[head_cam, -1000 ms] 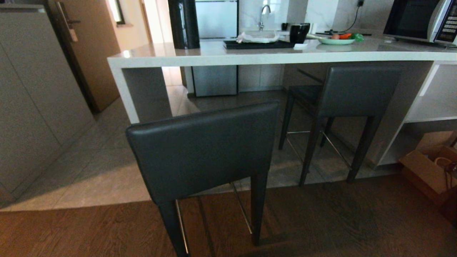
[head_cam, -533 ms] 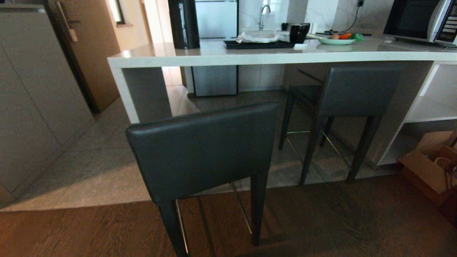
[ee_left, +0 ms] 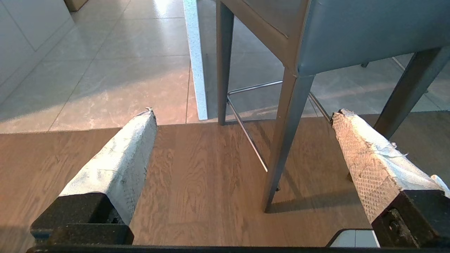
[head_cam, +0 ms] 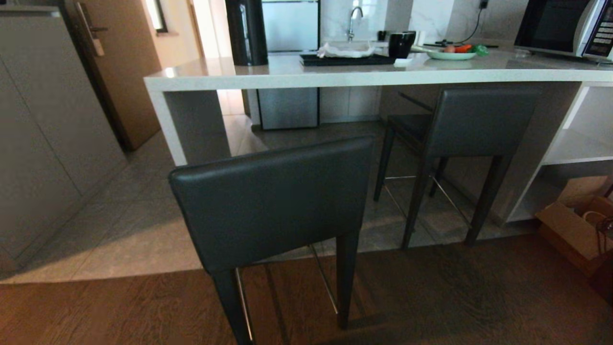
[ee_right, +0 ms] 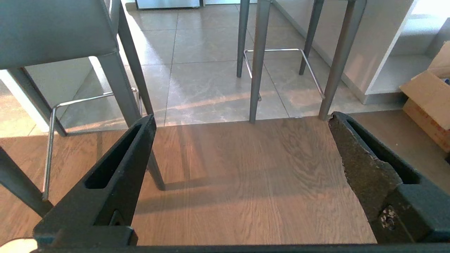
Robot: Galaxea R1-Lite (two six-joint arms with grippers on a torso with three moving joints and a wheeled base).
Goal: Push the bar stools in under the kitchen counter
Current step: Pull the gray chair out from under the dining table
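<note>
Fingers of both the left gripper [ee_left: 242,116] and right gripper [ee_right: 242,119] spread wide, empty. Far stool [head_cam: 474,124] sits under the kitchen counter [head_cam: 383,76]; near stool [head_cam: 273,201] stands pulled out, unpushed.

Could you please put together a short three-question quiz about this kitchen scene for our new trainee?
1. True or false: the near bar stool is already tucked under the kitchen counter.
2. Multiple choice: what sits at the right end of the counter? A) a microwave B) a toaster C) a blender
3. Short answer: in what state are the left hand and the right hand?

Key
1. False: it stands out on the wood floor, while the far bar stool sits at the counter's edge.
2. A: the microwave.
3. Both open and empty, hanging above the floor.
</note>
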